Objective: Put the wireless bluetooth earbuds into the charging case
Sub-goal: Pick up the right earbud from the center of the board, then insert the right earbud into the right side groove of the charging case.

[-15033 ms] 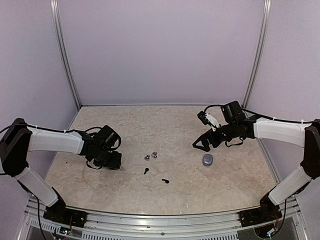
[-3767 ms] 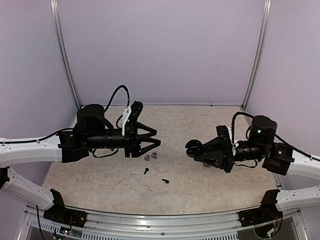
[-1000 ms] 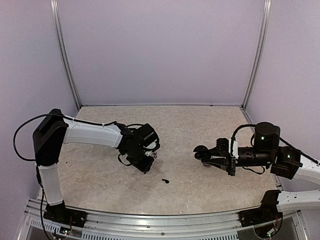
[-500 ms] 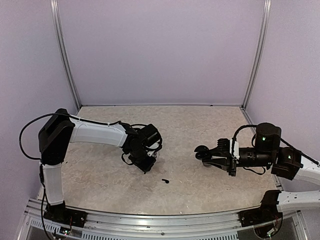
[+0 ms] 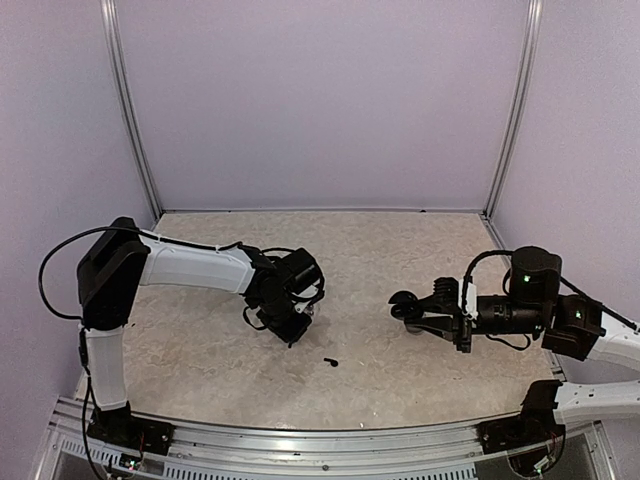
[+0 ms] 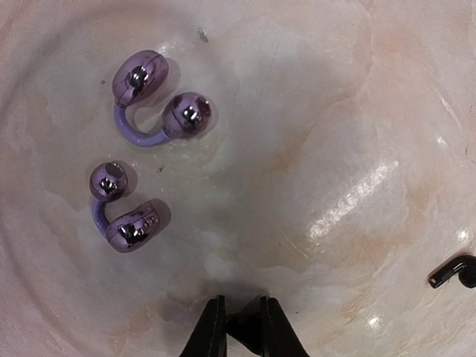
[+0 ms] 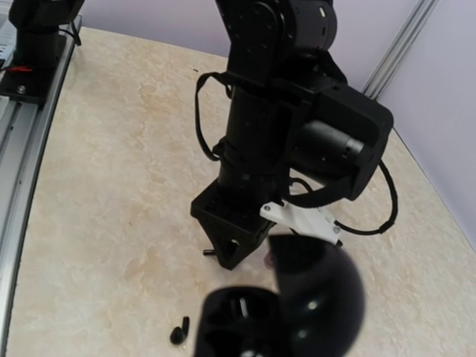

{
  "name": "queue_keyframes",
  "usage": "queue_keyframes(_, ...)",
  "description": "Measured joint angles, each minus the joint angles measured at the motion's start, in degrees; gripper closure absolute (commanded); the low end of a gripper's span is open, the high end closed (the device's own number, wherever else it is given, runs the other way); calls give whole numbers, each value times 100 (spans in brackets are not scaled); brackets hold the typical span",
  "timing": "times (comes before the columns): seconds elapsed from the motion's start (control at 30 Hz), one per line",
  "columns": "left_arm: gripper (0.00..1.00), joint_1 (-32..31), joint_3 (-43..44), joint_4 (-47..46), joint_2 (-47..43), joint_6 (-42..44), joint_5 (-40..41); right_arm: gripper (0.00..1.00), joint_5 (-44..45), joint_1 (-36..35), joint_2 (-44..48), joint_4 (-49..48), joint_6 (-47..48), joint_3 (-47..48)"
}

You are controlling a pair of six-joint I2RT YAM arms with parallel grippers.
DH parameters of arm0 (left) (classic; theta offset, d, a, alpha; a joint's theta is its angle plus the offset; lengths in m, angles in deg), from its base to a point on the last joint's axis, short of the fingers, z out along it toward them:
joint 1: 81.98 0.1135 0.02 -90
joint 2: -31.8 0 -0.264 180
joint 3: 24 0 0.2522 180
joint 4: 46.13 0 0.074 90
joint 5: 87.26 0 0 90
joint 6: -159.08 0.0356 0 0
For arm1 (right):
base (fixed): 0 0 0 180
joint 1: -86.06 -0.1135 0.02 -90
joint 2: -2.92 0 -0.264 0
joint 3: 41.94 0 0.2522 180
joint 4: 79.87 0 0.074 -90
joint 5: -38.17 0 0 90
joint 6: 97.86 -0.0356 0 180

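My left gripper point(image 5: 292, 337) points down at the table with its tips touching it. In the left wrist view the left gripper point(image 6: 239, 331) is shut on a small black earbud point(image 6: 245, 327). A second black earbud point(image 6: 454, 273) lies loose to the right, and it shows in the top view too as the loose earbud point(image 5: 330, 361). Two shiny purple clip-shaped earbuds point(image 6: 152, 100) point(image 6: 119, 210) lie just beyond the jaws. My right gripper point(image 5: 428, 314) holds the black charging case point(image 5: 406, 304) above the table, lid open. The case point(image 7: 245, 320) fills the bottom of the right wrist view and hides the fingers.
The marbled table point(image 5: 200, 360) is closed in by lilac walls on three sides, with metal posts point(image 5: 130, 120) in the back corners. An aluminium rail point(image 5: 300, 440) runs along the near edge. The left arm's cable loops beside its wrist point(image 5: 285, 275).
The left jaws have closed on the black earbud while the left wrist moved well to the right. The right arm with the open case has moved up and sideways.
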Motion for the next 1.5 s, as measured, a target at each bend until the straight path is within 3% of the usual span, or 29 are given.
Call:
queue_keyframes(0.57, 86, 107, -511, -933, -929, -79, 7, 100, 605, 0, -280, -323, -321, 0)
queue_keyframes(1.03, 87, 122, -881, -2660, -2374, -317, 308, 100, 1222, 0, -1539, -1727, -1196, -208)
queue_keyframes(1.5, 89, -627, -1029, -3917, -2758, -420, 369, 100, 1731, 0, -2345, -2614, -2076, -144)
